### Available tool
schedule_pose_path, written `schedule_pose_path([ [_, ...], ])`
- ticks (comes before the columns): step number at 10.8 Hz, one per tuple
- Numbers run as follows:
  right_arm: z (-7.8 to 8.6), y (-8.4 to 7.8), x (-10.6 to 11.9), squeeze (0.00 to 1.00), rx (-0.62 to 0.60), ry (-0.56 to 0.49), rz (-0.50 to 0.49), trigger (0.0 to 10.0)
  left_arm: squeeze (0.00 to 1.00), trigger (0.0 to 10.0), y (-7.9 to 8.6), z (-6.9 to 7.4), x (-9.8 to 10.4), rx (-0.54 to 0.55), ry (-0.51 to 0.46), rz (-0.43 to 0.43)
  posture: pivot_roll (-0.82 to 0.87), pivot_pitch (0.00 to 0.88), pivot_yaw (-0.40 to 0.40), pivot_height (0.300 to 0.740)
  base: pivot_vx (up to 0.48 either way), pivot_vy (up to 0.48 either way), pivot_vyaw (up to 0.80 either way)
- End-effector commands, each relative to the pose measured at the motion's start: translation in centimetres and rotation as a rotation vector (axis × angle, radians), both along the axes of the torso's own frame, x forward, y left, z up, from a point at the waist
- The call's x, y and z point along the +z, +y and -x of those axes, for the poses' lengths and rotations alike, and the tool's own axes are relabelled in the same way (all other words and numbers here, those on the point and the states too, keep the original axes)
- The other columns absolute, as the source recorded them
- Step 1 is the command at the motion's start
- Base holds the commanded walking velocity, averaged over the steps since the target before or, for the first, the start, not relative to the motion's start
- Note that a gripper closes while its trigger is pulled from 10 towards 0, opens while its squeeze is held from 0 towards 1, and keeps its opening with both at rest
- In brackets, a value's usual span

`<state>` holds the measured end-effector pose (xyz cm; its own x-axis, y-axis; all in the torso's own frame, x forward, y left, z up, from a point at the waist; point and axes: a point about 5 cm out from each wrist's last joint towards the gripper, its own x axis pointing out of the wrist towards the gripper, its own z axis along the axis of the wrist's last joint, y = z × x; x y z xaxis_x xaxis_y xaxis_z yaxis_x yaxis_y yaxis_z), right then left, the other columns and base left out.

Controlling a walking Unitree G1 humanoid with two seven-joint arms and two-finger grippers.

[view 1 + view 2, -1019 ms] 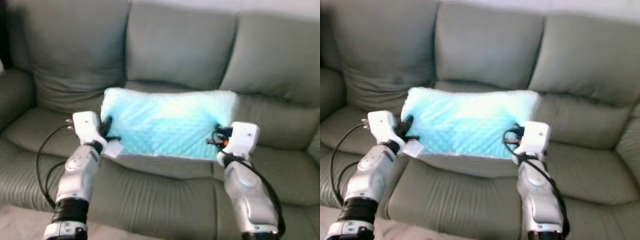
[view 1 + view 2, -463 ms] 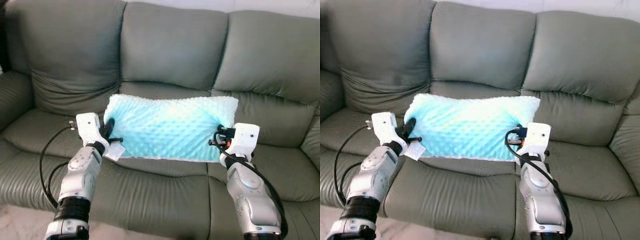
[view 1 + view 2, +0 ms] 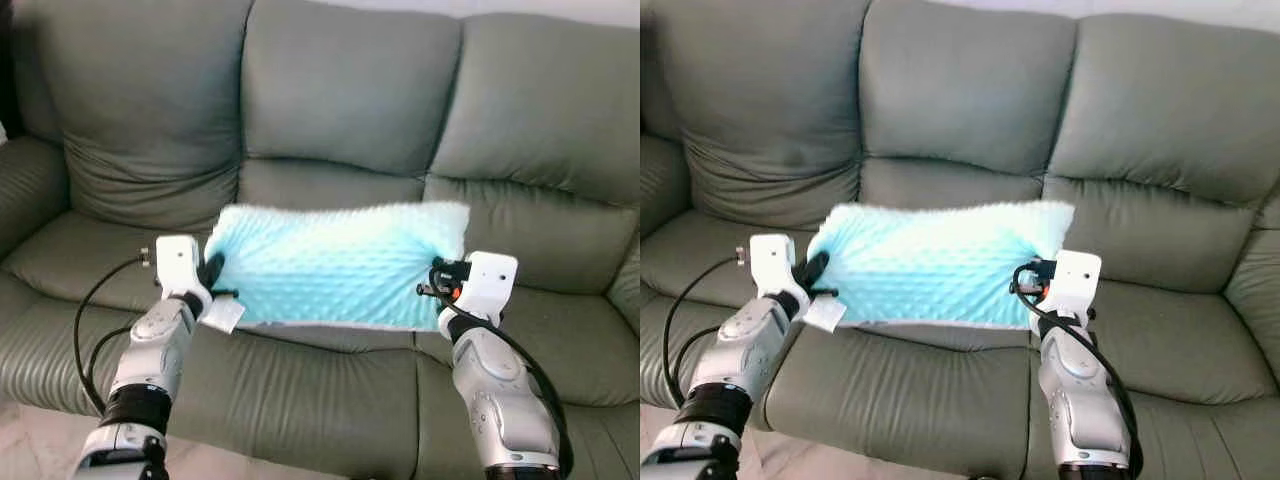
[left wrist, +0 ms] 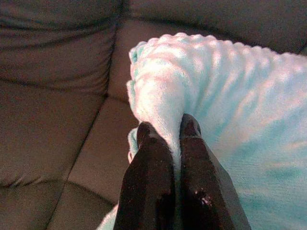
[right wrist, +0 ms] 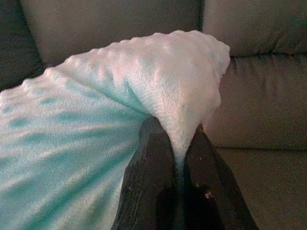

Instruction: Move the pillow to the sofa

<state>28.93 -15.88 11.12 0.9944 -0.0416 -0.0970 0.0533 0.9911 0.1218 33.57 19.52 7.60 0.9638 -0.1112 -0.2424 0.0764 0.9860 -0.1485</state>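
A light turquoise, bumpy pillow [image 3: 335, 265] is held stretched between my two arms over the middle seat of the grey-green sofa [image 3: 350, 90]. My left gripper [image 3: 213, 272] is shut on the pillow's left end, and its black fingers [image 4: 151, 158] pinch a fold of the plush cover [image 4: 230, 110]. At the other end my right gripper [image 3: 437, 280] is shut on the pillow's right corner [image 5: 187, 86]. A white label [image 3: 222, 314] hangs from the pillow's lower left corner. The pillow hangs clear above the seat cushion.
The sofa has three seat cushions and three back cushions, with a left armrest [image 3: 25, 185] at the edge of view. Black cables [image 3: 85, 320] loop beside my left arm. A strip of pale floor [image 3: 40, 455] lies in front of the sofa.
The pillow and both grippers sit lower than before, closer to the seat cushion. The blur of one second ago has cleared. Both grips are unchanged.
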Motion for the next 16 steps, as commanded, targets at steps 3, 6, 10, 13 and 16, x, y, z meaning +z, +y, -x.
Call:
schedule_pose_path([
  [3, 0.2, -0.7, -0.3, 0.00, -0.044, 0.014, -0.017, 10.0, 0.00, 10.0, 0.9, 0.1, -0.6, 0.000, 0.021, -0.053, -0.12, 0.110, -0.013, 0.740, 0.000, 0.000, 0.00],
  [6, 0.5, -0.3, -1.5, 0.00, -0.055, 0.060, -0.069, 10.0, 0.00, 10.0, 0.8, 0.3, -1.8, -0.055, 0.057, -0.117, -0.12, 0.152, 0.006, 0.740, 0.000, 0.000, 0.00],
  [10, 0.8, -0.4, -3.8, 0.00, -0.070, 0.171, -0.147, 10.0, 0.00, 10.0, 1.3, 0.5, -2.5, -0.122, 0.084, -0.269, -0.14, 0.231, 0.041, 0.740, 0.000, 0.000, 0.00],
  [13, 1.3, -0.5, -5.5, 0.00, -0.050, 0.249, -0.188, 10.0, 0.00, 10.0, 0.9, 0.2, -2.5, -0.134, 0.086, -0.293, -0.14, 0.286, 0.052, 0.740, 0.000, 0.000, 0.00],
  [16, 1.1, 0.0, -7.0, 0.00, 0.011, 0.303, -0.151, 10.0, 0.00, 10.0, -0.3, -0.2, -2.3, -0.165, 0.067, -0.349, -0.16, 0.324, 0.048, 0.740, 0.000, 0.000, 0.00],
])
